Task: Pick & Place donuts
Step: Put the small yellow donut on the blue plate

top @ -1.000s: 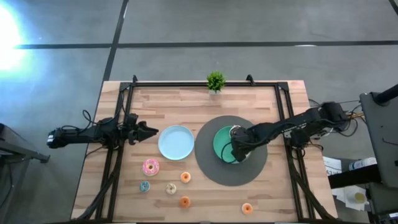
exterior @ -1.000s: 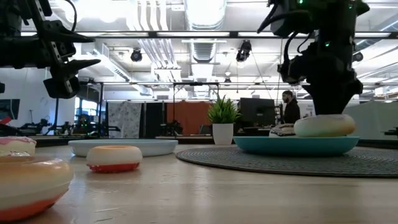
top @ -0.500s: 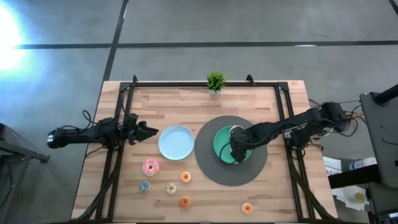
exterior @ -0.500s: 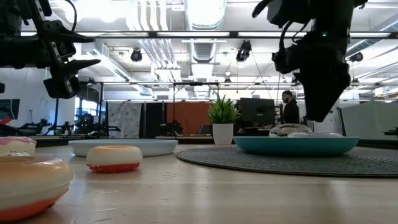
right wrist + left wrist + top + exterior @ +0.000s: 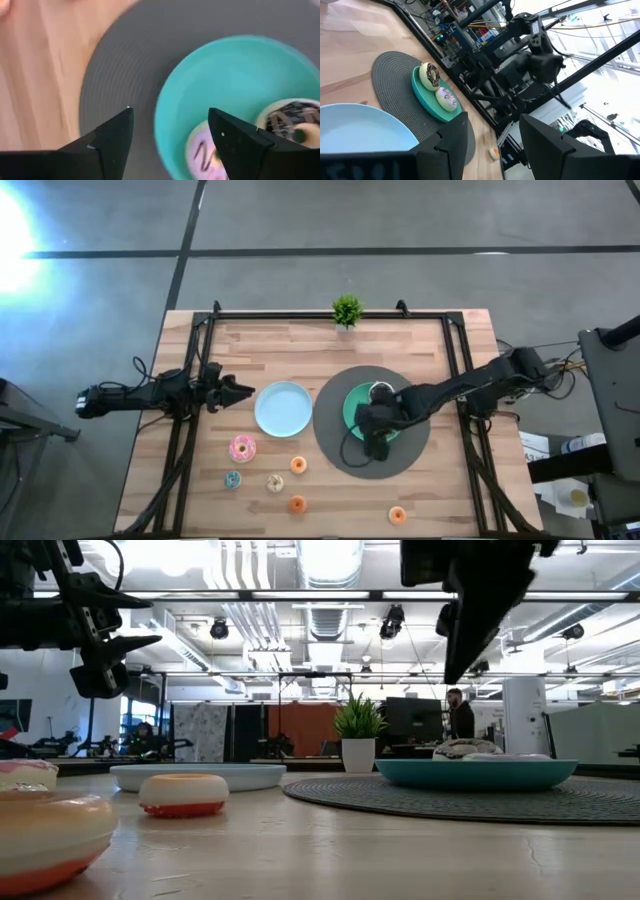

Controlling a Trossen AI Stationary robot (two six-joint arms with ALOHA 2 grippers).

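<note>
Two donuts lie on the green plate (image 5: pixel 225 80): a lilac-white one (image 5: pixel 202 152) and a cream one with chocolate stripes (image 5: pixel 290 120). My right gripper (image 5: pixel 377 442) hangs open above the plate's near rim, touching nothing, its fingers well above the plate in the low view (image 5: pixel 478 615). My left gripper (image 5: pixel 235 392) waits open, raised at the table's left, beside the light-blue plate (image 5: pixel 282 408). On the wood near the front lie a pink donut (image 5: pixel 242 448), a teal one (image 5: pixel 233 479), a cream one (image 5: pixel 275 482) and three orange ones (image 5: pixel 298 464).
The green plate sits on a round grey mat (image 5: pixel 345 455). A small potted plant (image 5: pixel 347 310) stands at the far edge. Black rails (image 5: pixel 190 430) run along the table's left and right sides. Bare wood shows between the mat and the near edge.
My right gripper has let go of the lilac-white donut, which now lies on the green plate beside the striped one. The gripper has then risen and drawn back toward the table's near edge.
</note>
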